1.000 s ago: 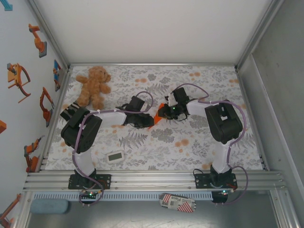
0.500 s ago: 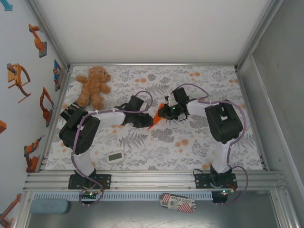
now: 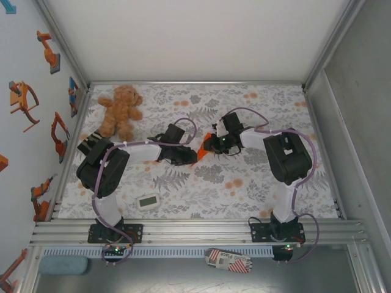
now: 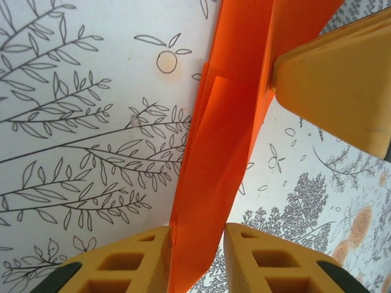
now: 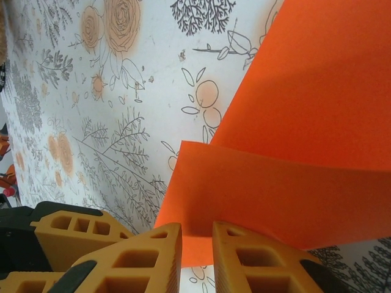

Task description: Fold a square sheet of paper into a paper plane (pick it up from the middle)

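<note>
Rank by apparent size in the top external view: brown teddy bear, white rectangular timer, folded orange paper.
1. Brown plush teddy bear, largest.
2. White rectangular timer and folded orange paper: unranked; the paper's visible strip looks timer-sized, the rest hidden.

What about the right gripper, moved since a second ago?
No. The right gripper sits where it was relative to the teddy bear, part open at the orange paper.

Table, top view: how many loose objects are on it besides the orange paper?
3: the teddy bear at the far-left corner, the white timer near the front-left edge, and a black-and-white striped object at the left edge. Something small could lie hidden under the arms or the orange paper.
</note>
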You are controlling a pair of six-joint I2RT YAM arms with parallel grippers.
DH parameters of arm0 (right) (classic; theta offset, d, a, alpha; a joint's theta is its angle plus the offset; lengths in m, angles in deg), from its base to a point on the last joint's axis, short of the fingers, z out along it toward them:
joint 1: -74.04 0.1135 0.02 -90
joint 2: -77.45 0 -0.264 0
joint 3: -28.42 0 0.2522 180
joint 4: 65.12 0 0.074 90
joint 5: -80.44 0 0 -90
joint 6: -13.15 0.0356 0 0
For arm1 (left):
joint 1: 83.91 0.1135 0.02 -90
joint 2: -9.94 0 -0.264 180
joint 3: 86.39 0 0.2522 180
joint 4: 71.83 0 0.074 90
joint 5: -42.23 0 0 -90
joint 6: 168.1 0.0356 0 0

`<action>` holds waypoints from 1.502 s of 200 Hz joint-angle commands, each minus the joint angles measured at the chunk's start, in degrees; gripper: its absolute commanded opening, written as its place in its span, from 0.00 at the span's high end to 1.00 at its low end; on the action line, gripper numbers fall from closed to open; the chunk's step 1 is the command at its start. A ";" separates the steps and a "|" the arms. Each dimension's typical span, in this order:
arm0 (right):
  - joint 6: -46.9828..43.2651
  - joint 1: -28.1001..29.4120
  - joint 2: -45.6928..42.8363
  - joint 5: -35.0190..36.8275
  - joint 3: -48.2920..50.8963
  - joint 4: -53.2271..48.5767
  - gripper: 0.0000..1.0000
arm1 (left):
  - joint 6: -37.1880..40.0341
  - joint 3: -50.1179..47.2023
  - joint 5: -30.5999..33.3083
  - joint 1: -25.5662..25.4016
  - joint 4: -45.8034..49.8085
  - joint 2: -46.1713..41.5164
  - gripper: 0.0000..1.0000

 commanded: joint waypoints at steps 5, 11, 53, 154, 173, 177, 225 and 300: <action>-0.80 0.21 0.48 0.74 -1.48 -1.62 0.80 | 1.62 -0.89 -0.51 0.25 0.42 -1.86 0.69; -0.81 0.25 0.56 0.75 -1.50 -1.75 0.80 | 1.62 -1.04 -0.51 0.22 0.02 -2.21 0.68; -0.83 0.22 0.81 1.02 -1.72 -1.98 0.80 | 1.58 -0.88 -0.38 0.25 0.02 -0.91 0.70; -1.08 0.21 0.39 0.27 -1.94 -1.94 0.80 | 1.79 1.34 -0.04 0.28 0.56 -2.01 0.71; -1.03 0.22 0.39 0.23 -1.92 -2.06 0.80 | 1.62 1.43 -0.32 0.20 0.22 -1.75 0.72; -1.08 0.22 0.41 0.27 -1.95 -2.06 0.80 | 1.60 1.52 -0.32 0.28 0.15 -1.78 0.72; -1.04 0.23 0.41 0.43 -1.87 -2.15 0.80 | 1.62 1.81 -0.14 0.19 0.42 -0.56 0.79; -1.17 0.21 0.93 1.26 -1.76 -2.67 0.80 | 1.75 1.03 0.79 0.08 1.59 1.22 0.84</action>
